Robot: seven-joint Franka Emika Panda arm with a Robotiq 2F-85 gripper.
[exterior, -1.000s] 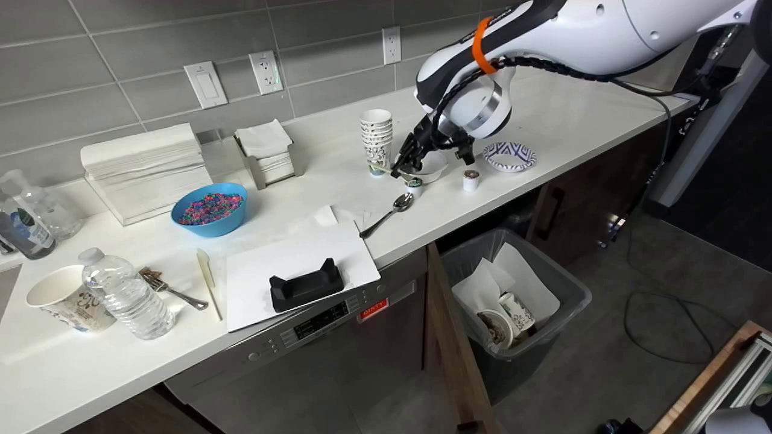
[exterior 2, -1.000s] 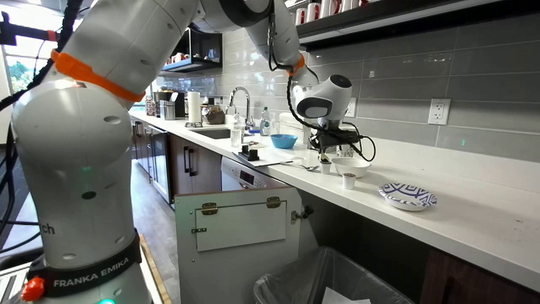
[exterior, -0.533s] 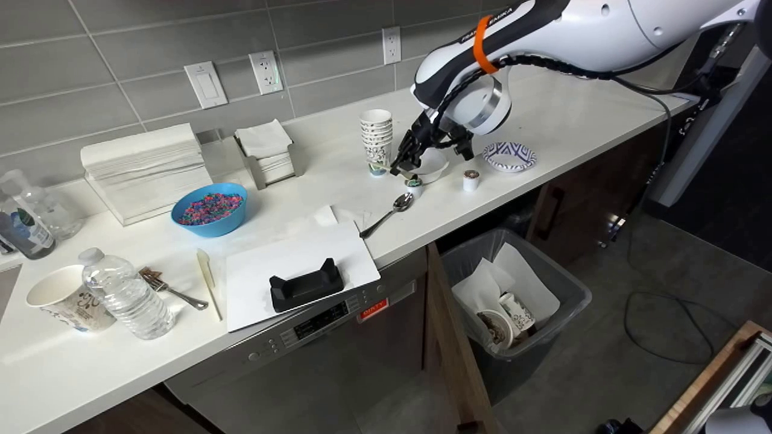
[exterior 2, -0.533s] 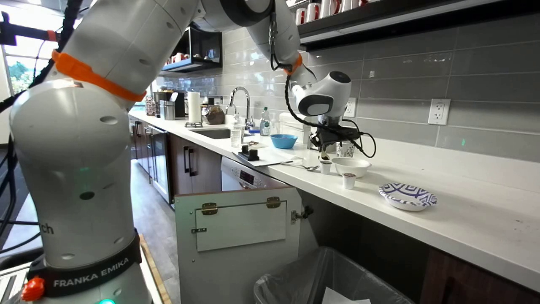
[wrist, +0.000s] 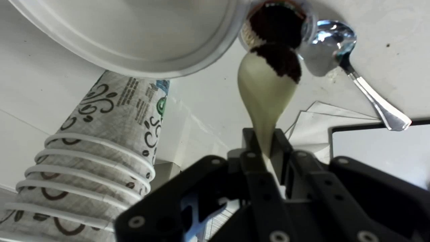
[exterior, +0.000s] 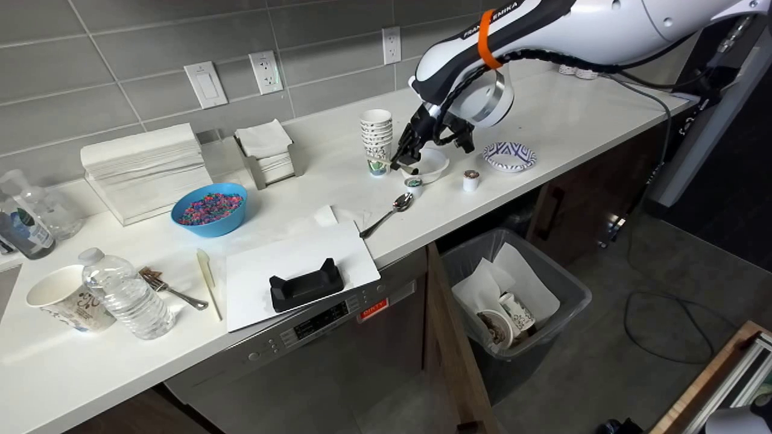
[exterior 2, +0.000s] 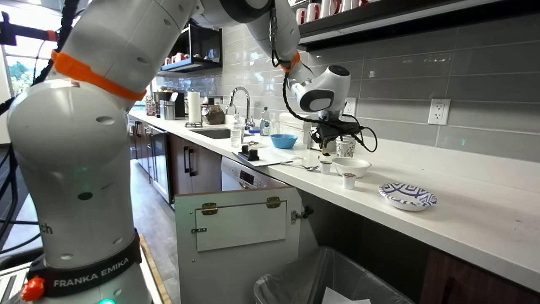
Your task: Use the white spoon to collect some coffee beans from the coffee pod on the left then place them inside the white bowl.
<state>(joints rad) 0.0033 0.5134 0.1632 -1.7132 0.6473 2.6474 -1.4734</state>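
Stretching out pale and long, the counter (exterior 2: 464, 198) is hosting all the action. Hovering over it, the gripper (wrist: 266, 144) is pinching tight, and nearby a stack of paper cups (exterior: 377, 135) is standing upright. Lower and wider, the white bowl (exterior 2: 352, 169) is sitting level, waiting for its delivery. Now the white spoon (wrist: 265, 90): the gripper is pinching it by the handle, and its head is hanging just above the left coffee pod (exterior 2: 325, 168), apparently not touching. And look, dark coffee (wrist: 284, 62) is clinging to the tip, seeming more like grounds than beans! Scooping is looking all but done; the next move is calling for holding the head level, carrying it over the bowl and tipping it.
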